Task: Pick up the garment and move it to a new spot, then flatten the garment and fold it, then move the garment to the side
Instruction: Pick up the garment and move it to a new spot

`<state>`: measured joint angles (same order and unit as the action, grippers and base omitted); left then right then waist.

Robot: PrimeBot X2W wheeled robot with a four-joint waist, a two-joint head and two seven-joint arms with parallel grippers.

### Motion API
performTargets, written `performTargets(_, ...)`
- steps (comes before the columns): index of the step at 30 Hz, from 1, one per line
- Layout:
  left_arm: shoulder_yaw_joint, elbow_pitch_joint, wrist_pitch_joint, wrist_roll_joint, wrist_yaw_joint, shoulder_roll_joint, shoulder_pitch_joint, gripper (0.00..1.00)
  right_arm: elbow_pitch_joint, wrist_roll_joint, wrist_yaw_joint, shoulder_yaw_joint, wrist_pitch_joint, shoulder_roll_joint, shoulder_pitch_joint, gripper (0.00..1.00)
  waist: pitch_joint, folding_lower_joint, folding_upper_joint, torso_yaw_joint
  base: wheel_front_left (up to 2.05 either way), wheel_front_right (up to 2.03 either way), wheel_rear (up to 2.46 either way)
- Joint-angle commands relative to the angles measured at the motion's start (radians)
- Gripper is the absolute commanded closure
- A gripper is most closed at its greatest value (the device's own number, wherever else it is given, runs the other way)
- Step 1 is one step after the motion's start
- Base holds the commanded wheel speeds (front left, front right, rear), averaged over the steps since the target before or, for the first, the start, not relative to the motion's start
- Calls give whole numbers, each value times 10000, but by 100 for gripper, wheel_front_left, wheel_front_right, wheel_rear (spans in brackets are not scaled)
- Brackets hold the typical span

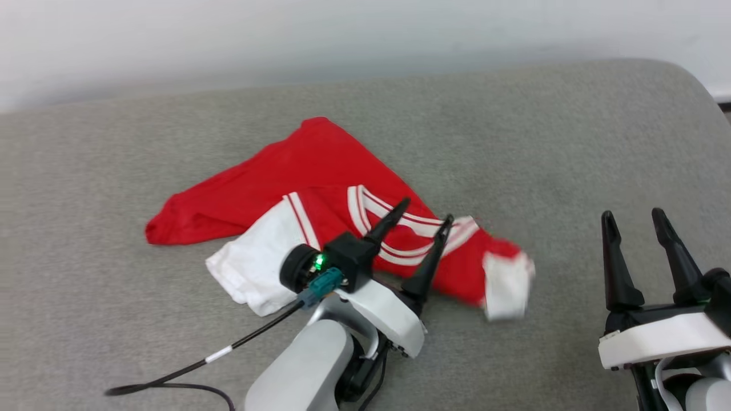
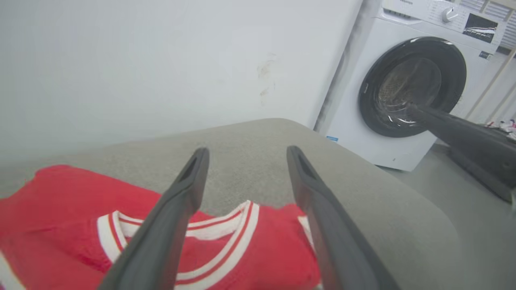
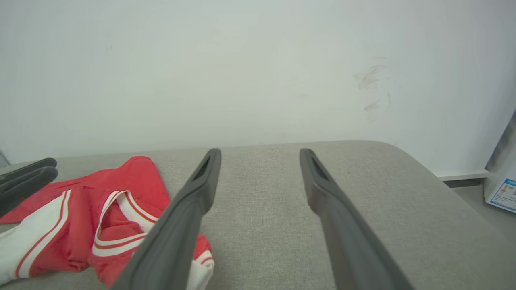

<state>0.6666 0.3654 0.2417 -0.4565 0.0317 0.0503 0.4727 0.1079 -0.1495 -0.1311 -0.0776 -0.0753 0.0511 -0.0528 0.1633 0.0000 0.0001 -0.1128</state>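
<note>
Your left gripper (image 1: pixel 425 212) sits over the garment (image 1: pixel 268 182) at its striped collar, with the fingers spread wide and nothing held. The garment lies crumpled mid-cushion (image 1: pixel 571 142). Your right gripper (image 1: pixel 632 216) is well off to its right, wide apart and empty. The head view gives the whole shirt. The left wrist view shows a washing machine (image 2: pixel 403 92) past the cushion edge.

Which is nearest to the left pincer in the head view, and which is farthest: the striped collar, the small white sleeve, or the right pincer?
1. The striped collar: just under the left pincer.
2. The small white sleeve: to its right, nearer the robot.
3. The right pincer: far on the robot's right.
</note>
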Motion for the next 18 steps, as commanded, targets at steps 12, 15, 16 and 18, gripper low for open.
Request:
performTargets(12,-2522,-1208,242,207,-1760,1121,-1838,0,372,163,5,-381,471,-13,975,0,-1053,0,-1,1259,0,0,0)
performTargets(15,-3113,-1484,241,291,-1998,1533,-2474,0,407,158,5,-392,570,-13,1220,0,-1268,0,-1,1366,0,0,0)
performTargets(16,-3240,-1558,236,317,-2033,1660,-2688,0,403,152,5,-402,626,-13,1295,0,-1342,0,-1,1386,0,0,0)
performTargets(18,-3450,-1731,235,321,-2094,1828,-3050,0,437,141,7,-426,663,-13,1422,0,-1466,0,-1,1413,0,0,0)
